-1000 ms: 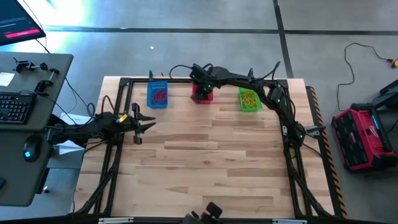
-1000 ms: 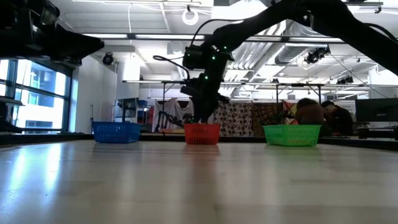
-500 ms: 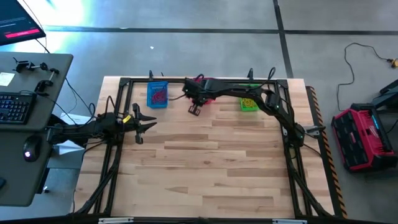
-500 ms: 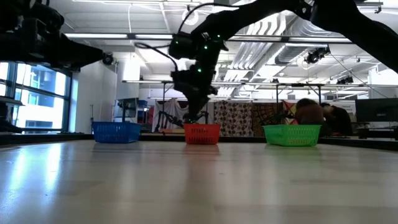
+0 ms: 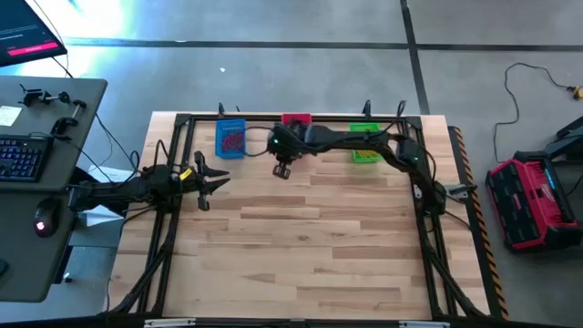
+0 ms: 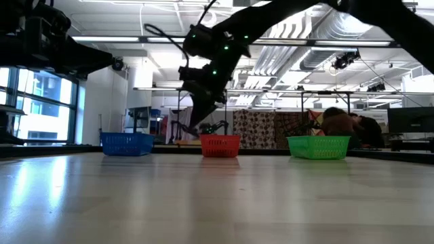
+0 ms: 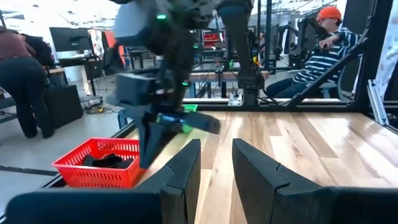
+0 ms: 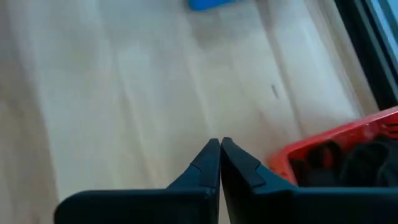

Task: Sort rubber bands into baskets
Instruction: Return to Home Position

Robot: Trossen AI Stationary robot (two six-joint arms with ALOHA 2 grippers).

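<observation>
- One tabletop carries three baskets in a row along its far edge. No loose bands show on the bare wood, so sorting looks complete.
- Two arms: the right arm reaches along the far edge, passing over the green basket. The left arm waits at the left edge.
- Risk: when the right arm folds back, a low link could catch the green basket beneath it or the red basket beside it. That would shift or tip the basket and spill sorted bands.
- Right end effector: fingers pressed together, holding nothing. It hangs over bare wood between the blue basket and the red basket, on their near side.
- Left end effector: fingers parted, empty, well apart from the baskets.
- Red bands lie in the blue basket. Black bands lie in the red basket, near the right end effector but not touching it. The arm hides only part of the green basket's contents.
</observation>
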